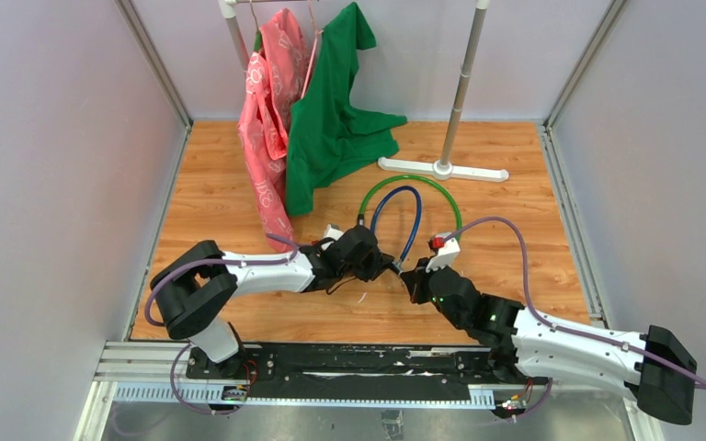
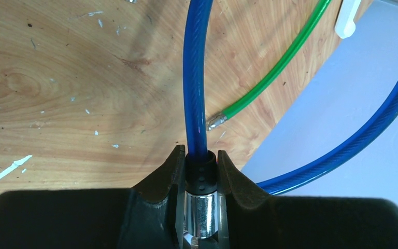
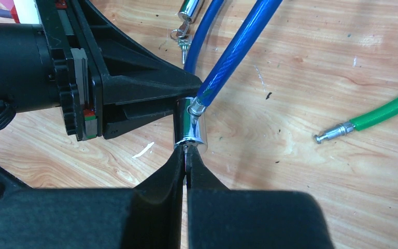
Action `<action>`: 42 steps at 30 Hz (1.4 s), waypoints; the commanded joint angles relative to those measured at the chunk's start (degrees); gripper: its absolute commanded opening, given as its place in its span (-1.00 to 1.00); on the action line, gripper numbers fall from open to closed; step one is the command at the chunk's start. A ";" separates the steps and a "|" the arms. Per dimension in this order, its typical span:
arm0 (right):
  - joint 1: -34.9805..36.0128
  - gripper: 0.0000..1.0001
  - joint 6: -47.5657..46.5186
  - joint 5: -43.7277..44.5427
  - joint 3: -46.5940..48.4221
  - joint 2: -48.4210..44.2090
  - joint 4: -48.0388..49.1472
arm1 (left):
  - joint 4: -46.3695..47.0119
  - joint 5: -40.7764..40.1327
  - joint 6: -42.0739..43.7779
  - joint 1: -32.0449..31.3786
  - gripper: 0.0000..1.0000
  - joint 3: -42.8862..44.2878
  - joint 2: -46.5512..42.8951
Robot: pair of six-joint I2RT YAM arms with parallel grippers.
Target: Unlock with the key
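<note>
Mid-table on the wooden tabletop (image 1: 239,184), the blue cable lock (image 1: 411,225) is lying looped, with its chrome barrel (image 3: 189,124) raised between both arms. Left gripper (image 2: 201,158) is clamping the barrel's black collar with narrowly parted jaws, bracing it. Right gripper (image 3: 186,155) is pressing fully together at the keyway end, apparently pinching the key (image 3: 186,148); only a sliver is showing. Reading this as the key-in, turning step. Next move is calling for a wrist roll against the left's brace.

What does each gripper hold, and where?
Left gripper clamps the blue cable lock by its chrome barrel. Right gripper pinches shut at the barrel's end; what it holds is hidden.
</note>
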 commanded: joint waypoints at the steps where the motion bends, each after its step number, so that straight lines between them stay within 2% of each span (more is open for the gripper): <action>1: -2.12 -1.00 -1.11 9.10 1.01 0.47 1.09 | 5.39 12.18 0.80 -3.45 -1.00 2.91 -4.85; 3: -3.89 -1.00 5.08 8.34 2.75 0.63 -3.79 | 5.55 11.84 0.97 -3.45 -1.00 3.02 -5.18; 5: -4.66 -1.00 9.16 7.40 3.35 0.69 -4.61 | 5.95 11.82 1.02 -3.44 -1.00 3.14 -5.15; 13: -5.12 -1.00 11.54 4.87 2.97 2.66 -6.15 | 6.74 11.18 1.17 -3.83 -1.00 2.94 -5.32; 23: -10.07 -1.00 20.50 -6.10 1.33 -7.83 -13.43 | 9.64 11.00 2.33 -3.83 -1.00 3.15 -3.46; 27: -11.91 -1.00 25.21 -8.41 0.38 -9.79 -13.50 | 9.81 11.38 3.21 -4.05 -1.00 4.16 -2.85; 35: -15.94 -1.00 36.80 -13.04 -0.82 -8.02 -11.78 | 11.69 10.98 3.62 -4.69 -1.00 4.16 -3.48; 42: -17.68 -1.00 42.58 -12.76 -2.18 -7.98 -10.42 | 12.04 8.33 4.27 -4.96 -1.00 3.46 -6.12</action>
